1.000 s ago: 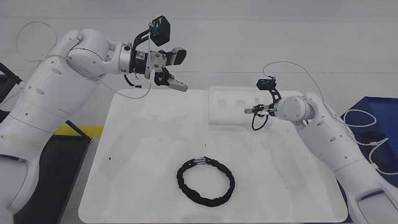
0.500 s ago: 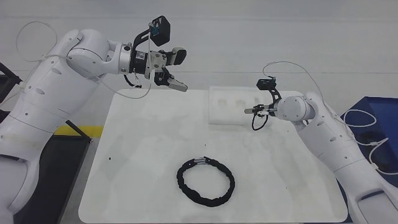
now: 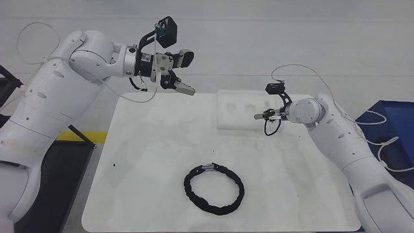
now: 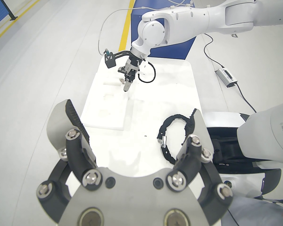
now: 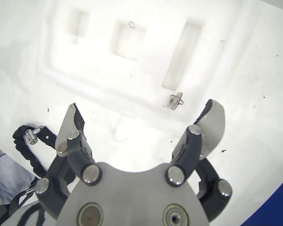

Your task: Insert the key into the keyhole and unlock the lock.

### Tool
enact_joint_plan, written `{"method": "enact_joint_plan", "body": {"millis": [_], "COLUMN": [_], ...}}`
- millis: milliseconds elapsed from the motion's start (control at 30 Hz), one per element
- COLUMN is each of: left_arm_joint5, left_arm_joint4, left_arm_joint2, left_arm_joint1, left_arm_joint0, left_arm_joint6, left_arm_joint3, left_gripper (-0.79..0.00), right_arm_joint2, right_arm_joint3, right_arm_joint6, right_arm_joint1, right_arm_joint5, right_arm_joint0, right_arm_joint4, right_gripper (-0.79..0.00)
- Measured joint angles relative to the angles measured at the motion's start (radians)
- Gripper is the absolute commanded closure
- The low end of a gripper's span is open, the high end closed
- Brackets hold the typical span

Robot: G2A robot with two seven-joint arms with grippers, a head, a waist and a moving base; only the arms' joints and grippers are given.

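A small silver key (image 5: 176, 100) on a wire ring lies on the white foam block (image 3: 234, 122), beside the end of a long recess. My right gripper (image 5: 142, 109) hovers open just short of the key, nothing between its fingers; in the top view it (image 3: 259, 114) is over the block's right end. The lock (image 3: 213, 188) is a black fabric-covered cable loop with a silver cylinder (image 3: 207, 166), lying on the table's front middle. The cylinder (image 5: 30, 137) is also in the right wrist view. My left gripper (image 3: 184, 89) is held open above the table's back left corner, empty (image 4: 132, 118).
The foam block (image 5: 103, 76) has several rectangular recesses; a thin ring (image 5: 131, 24) lies in the middle one. The white table (image 3: 149, 168) is bare around the lock. A blue bin (image 3: 396, 122) stands beyond the table's right edge.
The right arm has shifted slightly, its gripper staying over the foam block. The left arm and the lock have not moved.
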Motion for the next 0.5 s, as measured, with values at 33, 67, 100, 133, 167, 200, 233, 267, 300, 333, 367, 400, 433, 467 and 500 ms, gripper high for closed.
{"method": "enact_joint_plan", "body": {"millis": [33,67,100,133,167,200,233,267,300,333,367,400,433,467,500], "left_arm_joint5": [0.0,0.0,0.0,0.0,0.0,0.0,0.0,0.0,0.0,0.0,0.0,0.0,0.0,0.0,0.0], "left_arm_joint4": [0.0,0.0,0.0,0.0,0.0,0.0,0.0,0.0,0.0,0.0,0.0,0.0,0.0,0.0,0.0], "left_arm_joint2": [0.0,0.0,0.0,0.0,0.0,0.0,0.0,0.0,0.0,0.0,0.0,0.0,0.0,0.0,0.0], "left_arm_joint1": [0.0,0.0,0.0,0.0,0.0,0.0,0.0,0.0,0.0,0.0,0.0,0.0,0.0,0.0,0.0], "left_arm_joint0": [0.0,0.0,0.0,0.0,0.0,0.0,0.0,0.0,0.0,0.0,0.0,0.0,0.0,0.0,0.0], "left_arm_joint6": [0.0,0.0,0.0,0.0,0.0,0.0,0.0,0.0,0.0,0.0,0.0,0.0,0.0,0.0,0.0], "left_arm_joint3": [0.0,0.0,0.0,0.0,0.0,0.0,0.0,0.0,0.0,0.0,0.0,0.0,0.0,0.0,0.0], "left_gripper": [-0.785,-0.785,-0.785,-0.785,-0.785,-0.785,-0.785,-0.785,-0.785,-0.785,-0.785,-0.785,-0.785,-0.785,-0.785], "right_arm_joint2": [-0.006,-0.013,-0.017,-0.021,-0.026,-0.03,-0.035,-0.041,-0.046,-0.051,-0.057,-0.061,-0.064,-0.068,-0.071], "right_arm_joint3": [0.023,0.051,0.07,0.087,0.106,0.119,0.131,0.145,0.154,0.163,0.175,0.183,0.191,0.202,0.209], "right_arm_joint6": [-0.006,-0.015,-0.023,-0.032,-0.044,-0.05,-0.054,-0.056,-0.056,-0.055,-0.053,-0.052,-0.053,-0.054,-0.054], "right_arm_joint1": [-0.007,-0.016,-0.022,-0.028,-0.035,-0.041,-0.045,-0.052,-0.056,-0.061,-0.067,-0.071,-0.074,-0.079,-0.082], "right_arm_joint5": [-0.009,-0.021,-0.03,-0.037,-0.045,-0.05,-0.054,-0.057,-0.058,-0.058,-0.057,-0.056,-0.053,-0.049,-0.048], "right_arm_joint0": [0.008,0.019,0.026,0.033,0.04,0.046,0.051,0.057,0.061,0.065,0.069,0.072,0.076,0.08,0.083], "right_arm_joint4": [0.002,0.003,0.004,0.004,0.002,0.0,-0.005,-0.012,-0.017,-0.024,-0.032,-0.037,-0.042,-0.051,-0.056], "right_gripper": [-0.785,-0.785,-0.785,-0.785,-0.785,-0.785,-0.754,-0.717,-0.686,-0.686,-0.68,-0.665,-0.64,-0.6,-0.566]}}
